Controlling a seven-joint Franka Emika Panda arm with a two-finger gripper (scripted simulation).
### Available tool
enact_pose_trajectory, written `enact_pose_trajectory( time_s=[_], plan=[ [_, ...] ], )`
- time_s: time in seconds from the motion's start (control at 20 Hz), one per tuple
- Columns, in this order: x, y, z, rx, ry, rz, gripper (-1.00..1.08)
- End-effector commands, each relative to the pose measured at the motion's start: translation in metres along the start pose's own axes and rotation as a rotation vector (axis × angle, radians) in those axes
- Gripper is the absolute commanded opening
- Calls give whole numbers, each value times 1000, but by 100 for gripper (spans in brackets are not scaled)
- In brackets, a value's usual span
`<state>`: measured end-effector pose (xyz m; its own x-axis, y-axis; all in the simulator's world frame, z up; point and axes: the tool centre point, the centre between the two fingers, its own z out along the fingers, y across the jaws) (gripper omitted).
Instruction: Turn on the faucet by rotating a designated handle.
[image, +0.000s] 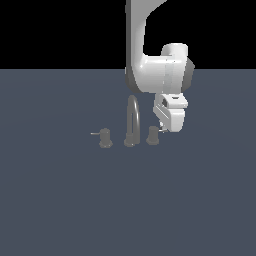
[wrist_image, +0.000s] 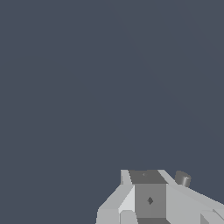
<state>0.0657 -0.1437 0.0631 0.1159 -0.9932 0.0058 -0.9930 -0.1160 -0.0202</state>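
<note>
The faucet (image: 132, 121) stands on the dark floor in the exterior view, with a tall thin arched spout and two short knobs. The handle (image: 152, 135) is the knob at the exterior view's right of the spout, and its thin rod points right. My gripper (image: 165, 128) hangs just right of this knob, at the rod's tip, seemingly touching it. In the wrist view my gripper (wrist_image: 148, 192) shows no gap between its fingers and holds nothing. A small grey cylinder (wrist_image: 183, 178) sits beside them; I cannot tell which part of the faucet it is.
The twin knob (image: 105, 137), with its rod pointing left, stands at the exterior view's left of the spout. My white arm (image: 160, 70) rises behind and above the faucet. The flat dark blue-grey floor (image: 60, 200) stretches all around.
</note>
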Motion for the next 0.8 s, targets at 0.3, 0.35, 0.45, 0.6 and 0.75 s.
enact_pose_trajectory(
  time_s=[0.3, 0.35, 0.45, 0.6, 0.75],
  plan=[
    [-4, 32, 0, -18, -6, 6, -100],
    [-4, 35, -1, -19, -6, 7, -100],
    [-4, 39, -1, -19, -6, 7, -100],
    [-5, 35, 0, -9, 2, 9, -100],
    [-15, 42, -1, -12, 0, 9, -100]
  ],
)
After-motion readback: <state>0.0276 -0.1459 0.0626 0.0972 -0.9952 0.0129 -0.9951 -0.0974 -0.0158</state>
